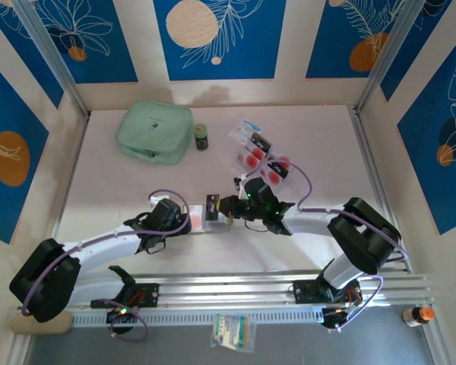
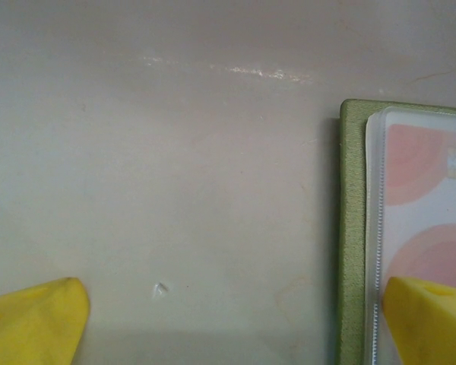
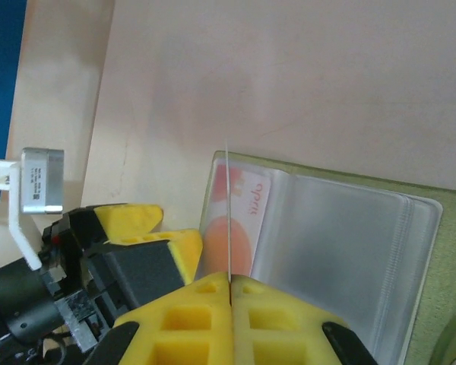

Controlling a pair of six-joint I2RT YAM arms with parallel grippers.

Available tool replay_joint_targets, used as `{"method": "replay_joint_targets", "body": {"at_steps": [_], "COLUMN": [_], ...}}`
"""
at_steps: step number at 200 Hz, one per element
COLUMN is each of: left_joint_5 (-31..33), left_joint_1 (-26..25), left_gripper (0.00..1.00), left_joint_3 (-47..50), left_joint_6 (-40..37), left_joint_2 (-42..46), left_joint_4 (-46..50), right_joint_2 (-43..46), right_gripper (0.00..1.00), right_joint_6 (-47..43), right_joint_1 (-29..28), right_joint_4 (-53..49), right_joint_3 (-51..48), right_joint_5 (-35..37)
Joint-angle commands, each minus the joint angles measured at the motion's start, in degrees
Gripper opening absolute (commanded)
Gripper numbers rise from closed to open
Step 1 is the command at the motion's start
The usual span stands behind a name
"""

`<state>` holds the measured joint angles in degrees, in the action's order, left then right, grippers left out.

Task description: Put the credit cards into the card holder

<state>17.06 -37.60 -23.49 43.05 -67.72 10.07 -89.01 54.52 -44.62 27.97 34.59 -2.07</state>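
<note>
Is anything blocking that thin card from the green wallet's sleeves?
Nothing visible does: the right end effector holds the credit card edge-on over the open card holder, its clear sleeves facing up.

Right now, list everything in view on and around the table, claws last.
card holder: one, olive green, lying open with clear sleeves, between the claws.
sleeved card: one, whitish with red dot, inside a sleeve.
held card: one, seen edge-on, colour unclear, above the holder.
loose cards: several, red-dotted whitish and black, far side right of centre.
zip pouch: one, mint green, far left.
small jar: one, dark green, just right of the pouch.
sachet: one, white with blue-green, in front of the arm bases.
bottle: one, orange-capped, near right corner.
left claw: yellow fingers, open, at the holder's edge.
right claw: yellow fingers, shut on the held card.
</note>
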Motion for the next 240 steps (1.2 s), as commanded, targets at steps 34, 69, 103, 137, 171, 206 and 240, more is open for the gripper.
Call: {"method": "replay_joint_targets", "body": {"at_steps": [34,69,103,137,171,206,240], "left_joint_5": [1.09,1.31,1.48,1.43,1.48,1.45,1.32], "left_joint_1": [0.55,0.55,0.56,0.54,0.56,0.52,0.52], "left_gripper": [1.00,1.00,1.00,1.00,1.00,1.00,1.00], "left_joint_3": [-0.77,-0.68,-0.68,-0.60,-0.62,-0.60,-0.58], "left_joint_6": [1.60,1.69,1.61,1.60,1.51,1.51,1.54], "left_joint_2": [-0.87,-0.52,-0.47,-0.55,-0.55,-0.46,-0.37], "left_joint_4": [5.23,5.86,5.85,5.66,5.57,5.44,5.36], "right_joint_2": [-4.55,-6.74,-8.74,-10.57,-12.08,-13.00,-13.73], "right_gripper": [0.00,0.00,0.00,0.00,0.00,0.00,0.00], "right_joint_6": [5.14,6.29,6.99,7.76,8.75,9.20,9.46], "right_joint_1": [-0.73,-0.82,-0.91,-0.91,-0.86,-0.97,-0.99], "right_joint_4": [11.40,14.35,15.39,16.54,18.00,18.45,18.48], "right_joint_3": [-3.53,-3.42,-2.82,-2.76,-2.71,-2.64,-2.42], "right_joint_5": [3.41,2.94,2.25,1.51,0.33,-0.57,-1.18]}}
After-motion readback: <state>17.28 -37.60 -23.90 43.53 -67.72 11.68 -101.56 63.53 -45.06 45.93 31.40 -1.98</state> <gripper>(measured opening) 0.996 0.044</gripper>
